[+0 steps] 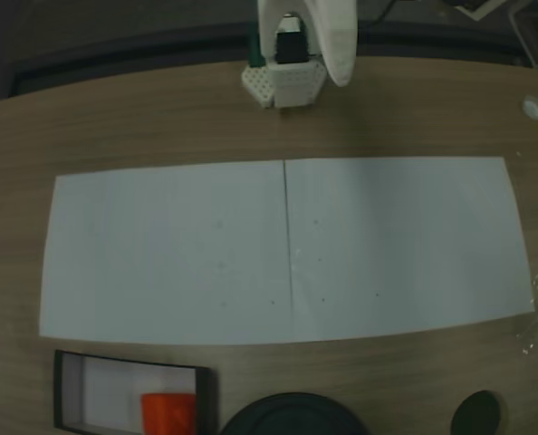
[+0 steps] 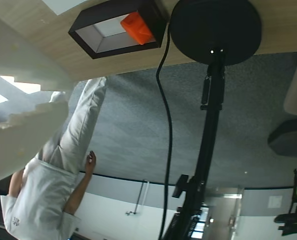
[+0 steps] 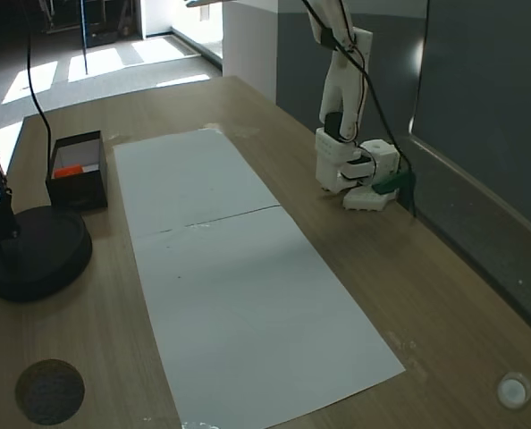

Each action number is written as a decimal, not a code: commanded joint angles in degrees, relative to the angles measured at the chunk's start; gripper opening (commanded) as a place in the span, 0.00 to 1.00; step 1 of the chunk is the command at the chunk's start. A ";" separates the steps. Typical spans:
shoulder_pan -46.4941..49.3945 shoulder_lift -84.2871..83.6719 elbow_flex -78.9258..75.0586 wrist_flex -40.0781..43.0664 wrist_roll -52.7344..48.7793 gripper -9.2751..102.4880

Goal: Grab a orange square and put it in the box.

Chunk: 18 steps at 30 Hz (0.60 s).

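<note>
block: the orange square (image 1: 168, 412) sits inside the box (image 1: 68, 391)
pincer: gripper state, cannot tell if open or closed, holding nothing
step: keep the arm (image 3: 339, 98) raised, clear of the box

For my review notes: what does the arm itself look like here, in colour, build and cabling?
The arm is white plastic with black motor blocks set in its joints, on a white perforated base beside a green clamp. Black cables run along its upper links. In the wrist view the gripper shows as pale, stepped plastic.
</note>
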 commanded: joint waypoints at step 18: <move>-2.37 77.17 92.90 -19.86 -3.08 0.08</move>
